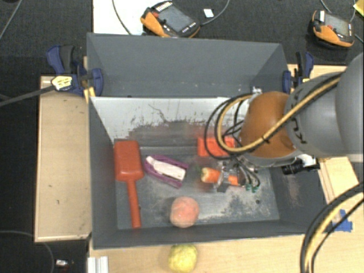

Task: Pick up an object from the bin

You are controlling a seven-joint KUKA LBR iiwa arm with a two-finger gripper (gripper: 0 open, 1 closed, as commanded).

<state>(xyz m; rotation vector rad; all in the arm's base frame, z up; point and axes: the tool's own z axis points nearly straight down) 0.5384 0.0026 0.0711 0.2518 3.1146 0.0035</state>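
Observation:
My gripper [234, 176] is low in the bin's right half, below the arm's wrist. A small orange and white thing [209, 176] lies right at its left side, touching or nearly touching it. An orange block [208, 147] sits just behind, partly hidden by cables. To the left lies a purple and white packet [165, 170]. A pink ball [184, 211] rests near the bin's front wall, left of and below the gripper.
A red scoop with a long handle [129, 175] lies along the bin's left side. A yellow-green ball [182, 258] sits outside the bin, in front of its front wall. The arm covers the bin's right rim.

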